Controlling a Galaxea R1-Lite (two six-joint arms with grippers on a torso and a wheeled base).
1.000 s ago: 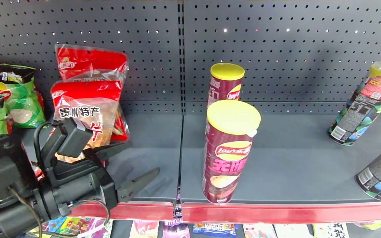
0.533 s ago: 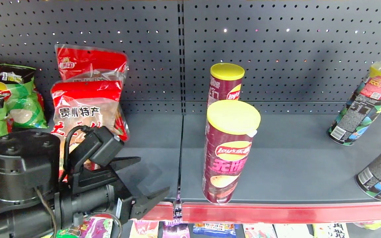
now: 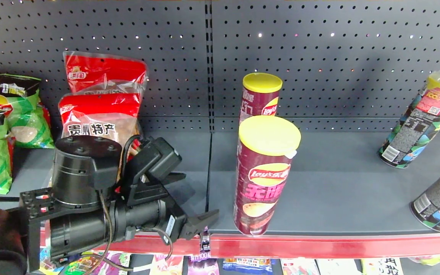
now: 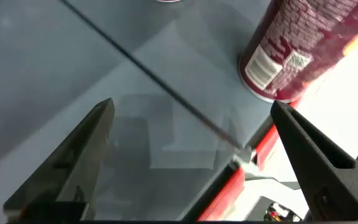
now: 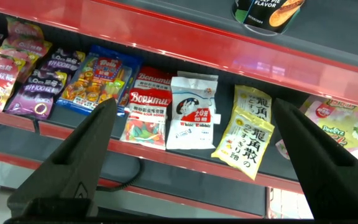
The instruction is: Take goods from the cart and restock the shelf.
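Just beyond the tips of our left gripper (image 3: pixel 199 196), on the side away from the arm, the front chip can (image 3: pixel 262 175) stands upright at the lip of the shelf (image 3: pixel 338 191). A second can (image 3: pixel 260 95) is lined up behind it, so the row faces outward. The fingers are spread wide with nothing between them, over bare shelf floor. Behind the gripper's body the red bags (image 3: pixel 101 110) lean on the back panel (image 3: pixel 319 57) for support. We judge this bare patch to be the slot a restocked item would fill, and the next item must come from the cart. Our right gripper (image 5: pixel 194 102) gapes empty too, its tips pointing at candy packets (image 5: pixel 191 118) on a lower shelf (image 5: pixel 185 168).
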